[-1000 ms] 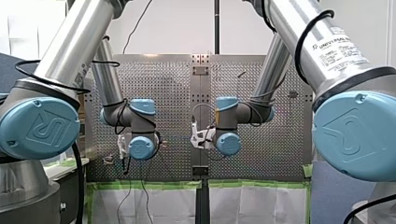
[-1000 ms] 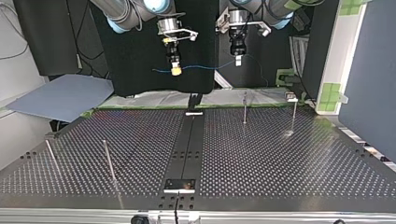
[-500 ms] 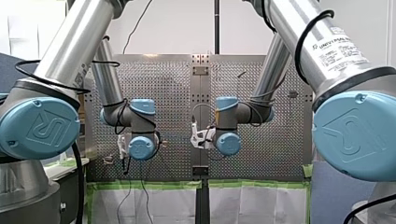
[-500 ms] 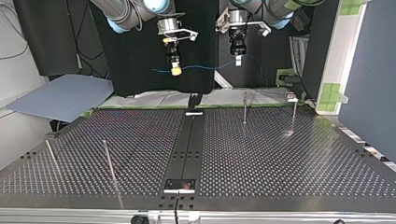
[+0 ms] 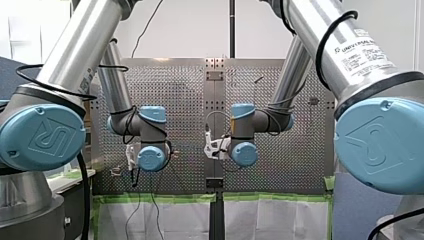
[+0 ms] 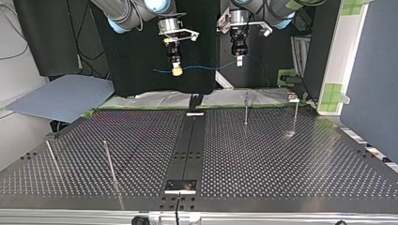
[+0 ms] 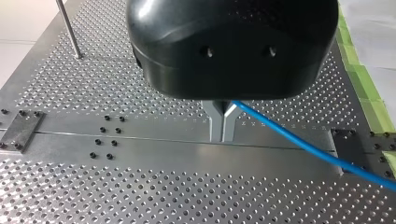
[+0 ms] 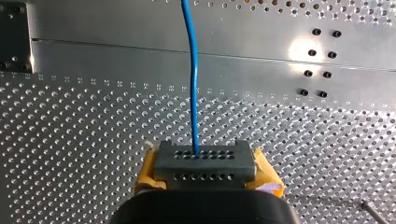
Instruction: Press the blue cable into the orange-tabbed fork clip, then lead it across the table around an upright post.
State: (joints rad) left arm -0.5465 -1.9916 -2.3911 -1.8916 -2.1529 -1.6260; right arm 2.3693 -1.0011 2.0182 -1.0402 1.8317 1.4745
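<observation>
Blue cable hangs between our left hand and right hand, both clenched on it above the surface, so we judge clipping and routing around an upright post not yet done.

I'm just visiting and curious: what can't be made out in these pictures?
Fork clip: no view shows it recognisably; left arm and right arm block much of the front view.
Cable: both wrist views' edges cut it off.
Small part by a post: too small to name, top view.
</observation>
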